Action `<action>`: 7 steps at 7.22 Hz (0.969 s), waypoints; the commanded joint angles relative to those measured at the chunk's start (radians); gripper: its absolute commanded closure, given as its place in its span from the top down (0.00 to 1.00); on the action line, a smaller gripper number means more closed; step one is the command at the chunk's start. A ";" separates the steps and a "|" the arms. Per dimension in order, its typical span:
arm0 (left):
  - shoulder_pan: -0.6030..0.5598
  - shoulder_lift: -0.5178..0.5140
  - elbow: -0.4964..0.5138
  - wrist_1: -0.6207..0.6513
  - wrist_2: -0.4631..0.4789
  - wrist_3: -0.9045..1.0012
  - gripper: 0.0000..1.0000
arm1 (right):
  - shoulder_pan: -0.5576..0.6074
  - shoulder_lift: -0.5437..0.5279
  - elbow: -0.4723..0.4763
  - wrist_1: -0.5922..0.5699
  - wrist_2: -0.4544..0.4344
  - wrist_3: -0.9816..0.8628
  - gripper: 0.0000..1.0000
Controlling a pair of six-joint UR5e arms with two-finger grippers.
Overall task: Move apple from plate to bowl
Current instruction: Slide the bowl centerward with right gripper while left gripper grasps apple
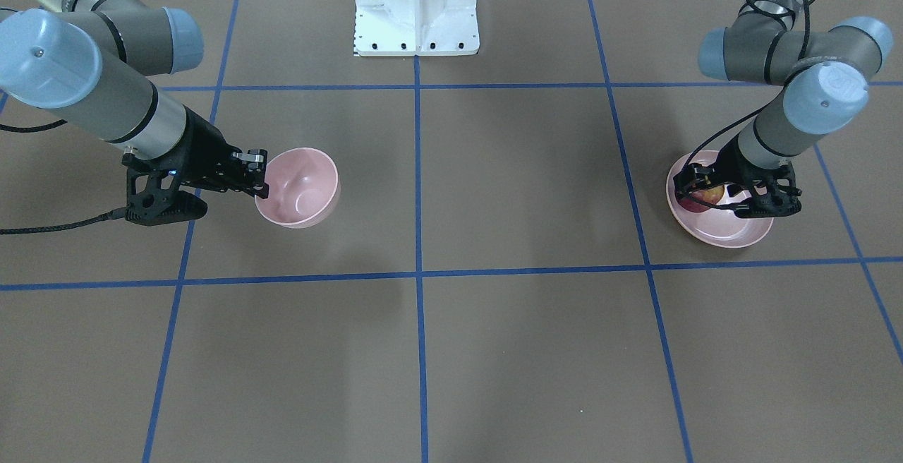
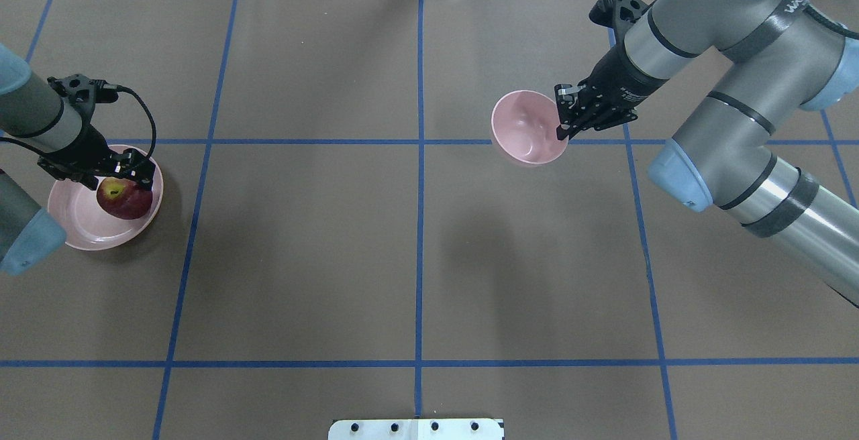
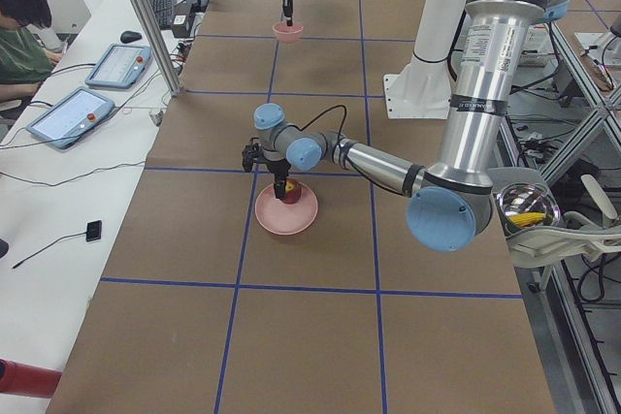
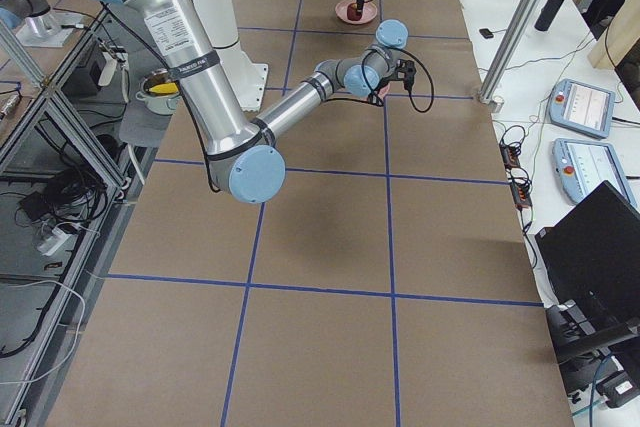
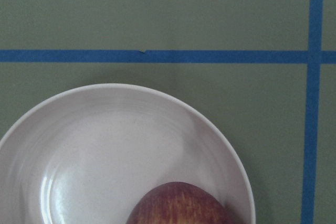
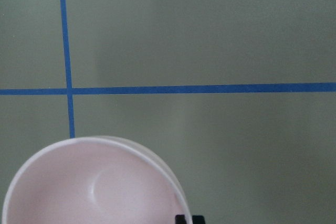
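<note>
The dark-red apple [image 2: 125,201] sits over the right part of the wide pale-pink plate [image 2: 79,223] at the table's left end. My left gripper [image 2: 119,186] straddles the apple and is still open; the apple still touches the plate. The left wrist view shows the apple [image 5: 178,206] at its bottom edge above the plate [image 5: 105,145]. My right gripper [image 2: 562,126] is shut on the rim of the small deep pink bowl [image 2: 527,130] and holds it tilted, its opening facing up. In the right wrist view its fingertips [image 6: 187,219] pinch the bowl [image 6: 89,187].
Blue tape lines [image 2: 419,225] divide the brown table into squares. The white robot base [image 1: 416,11] stands at the middle of the robot's side. An operator [image 3: 19,26] sits with tablets beyond the table's far long edge.
</note>
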 commanded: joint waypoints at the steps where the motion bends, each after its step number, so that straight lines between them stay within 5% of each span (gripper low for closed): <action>1: 0.001 0.007 0.004 -0.002 -0.002 0.000 0.98 | -0.039 0.052 -0.035 -0.021 -0.059 0.010 0.00; 5: 0.020 0.010 0.002 -0.028 -0.010 -0.008 0.97 | -0.070 0.073 -0.070 -0.021 -0.101 0.010 0.00; 6: 0.021 0.010 -0.001 -0.026 -0.008 -0.008 0.81 | -0.079 0.077 -0.070 -0.021 -0.102 0.012 0.00; 7: 0.021 0.016 -0.012 -0.023 -0.002 -0.006 0.44 | -0.086 0.082 -0.075 -0.021 -0.112 0.012 0.00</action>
